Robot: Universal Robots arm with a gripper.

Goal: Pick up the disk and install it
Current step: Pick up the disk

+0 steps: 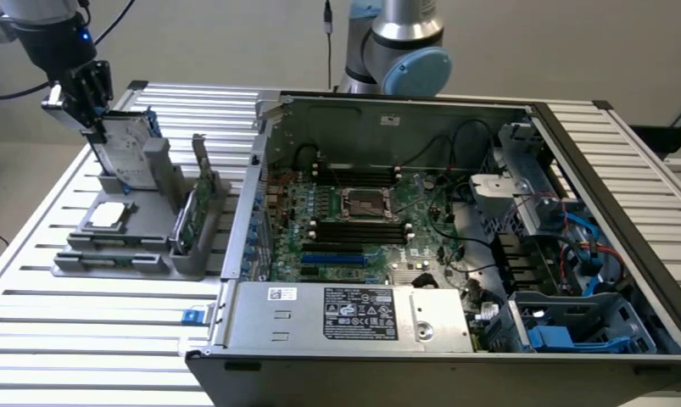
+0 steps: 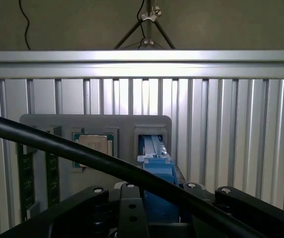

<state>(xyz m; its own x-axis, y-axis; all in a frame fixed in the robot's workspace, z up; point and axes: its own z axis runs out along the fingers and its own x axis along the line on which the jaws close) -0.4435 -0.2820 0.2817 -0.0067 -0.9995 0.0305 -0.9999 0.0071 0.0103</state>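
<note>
The disk [image 1: 131, 148], silver with a blue frame, stands on edge in a slot of the grey holder [image 1: 114, 254] at the exterior view's left. My gripper [image 1: 95, 127] comes down on its upper end from above, with a finger on either side of it. In the wrist view the disk's blue edge [image 2: 157, 166] runs straight between the black fingers [image 2: 90, 198] of my gripper [image 2: 157, 201], which looks shut on it. The disk's lower end sits in the holder [image 2: 127, 124].
A silver processor chip [image 1: 108, 214] [image 2: 93, 146] and green cards [image 1: 193, 212] [image 2: 25, 178] sit in the same holder. The open computer case [image 1: 431, 212] lies at the exterior view's right, with blue drive bays [image 1: 566, 335]. A black cable [image 2: 107, 161] crosses the wrist view.
</note>
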